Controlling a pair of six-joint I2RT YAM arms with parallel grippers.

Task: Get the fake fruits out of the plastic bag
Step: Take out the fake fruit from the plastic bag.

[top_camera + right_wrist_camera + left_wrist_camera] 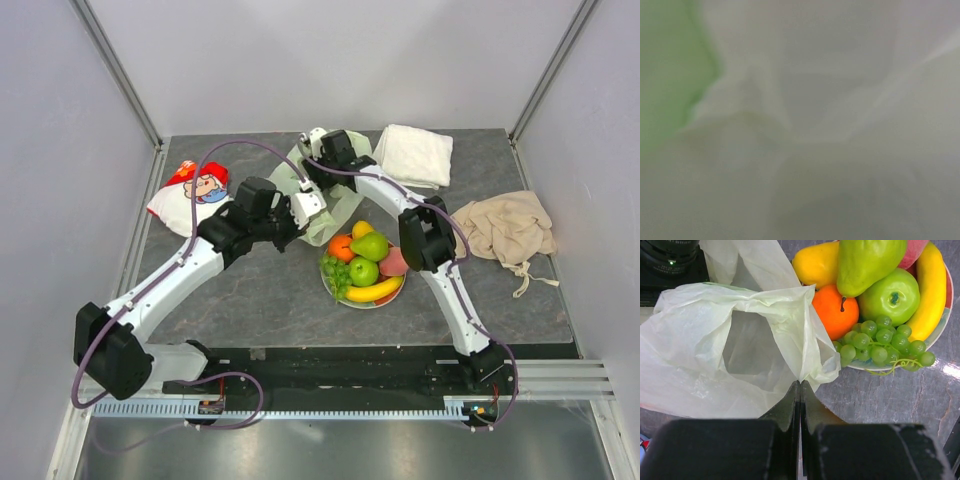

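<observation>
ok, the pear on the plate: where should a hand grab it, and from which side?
Likely across the belly of the pear, hand coming straight down. It lies on its side atop the pile with its upper flanks clear, while the orange, green apple and peach crowd it lower down, blocking any side approach.

Bright, even light comes from above, and the overhead view is sharp with only soft, faint shadows. Just ahead of the left gripper (800,386), the fake fruits (867,265) shine with small white spots. The table (875,405) has a white glare far off to the gripper's right. The right wrist view is all blurry: the plastic bag (840,125) is just pale smears, with a green blur at the left.
</observation>
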